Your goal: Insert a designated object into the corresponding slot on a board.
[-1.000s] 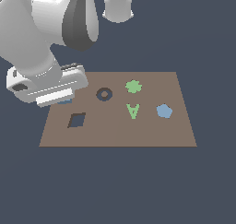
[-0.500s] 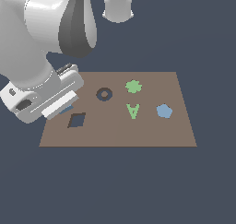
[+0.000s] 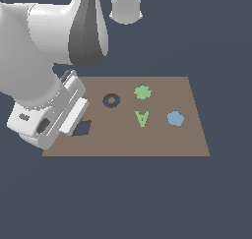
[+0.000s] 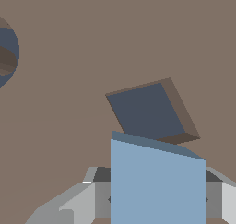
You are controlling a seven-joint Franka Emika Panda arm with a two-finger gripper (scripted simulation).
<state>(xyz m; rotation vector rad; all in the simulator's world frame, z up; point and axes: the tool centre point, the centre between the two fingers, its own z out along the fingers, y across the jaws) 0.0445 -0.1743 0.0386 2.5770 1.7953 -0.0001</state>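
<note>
My gripper (image 3: pixel 74 126) hangs low over the brown board (image 3: pixel 162 139), at its end on the exterior view's left. It is shut on the light-blue square block (image 4: pixel 157 181), which sits between the two fingers (image 4: pixel 73 204) in the wrist view. In the exterior view the hand hides most of the block. The slot (image 4: pixel 148 111), a dark square cut-out, lies just beyond the block's edge and is empty. The block's edges are turned slightly against the slot's edges. In the exterior view the slot (image 3: pixel 83 129) is partly covered by the hand.
On the board are a dark ring-shaped hole (image 3: pixel 111 101), a green flower-like shape (image 3: pixel 142 92), a green A-shaped piece (image 3: pixel 142 118) and a light-blue pentagon (image 3: pixel 175 118). The ring hole also shows in the wrist view (image 4: pixel 7 52). A white cylinder (image 3: pixel 127 6) stands behind the board.
The hand has come down toward the board and moved over the slot with the block in it. The block showed below the hand before and is now mostly hidden in the exterior view.
</note>
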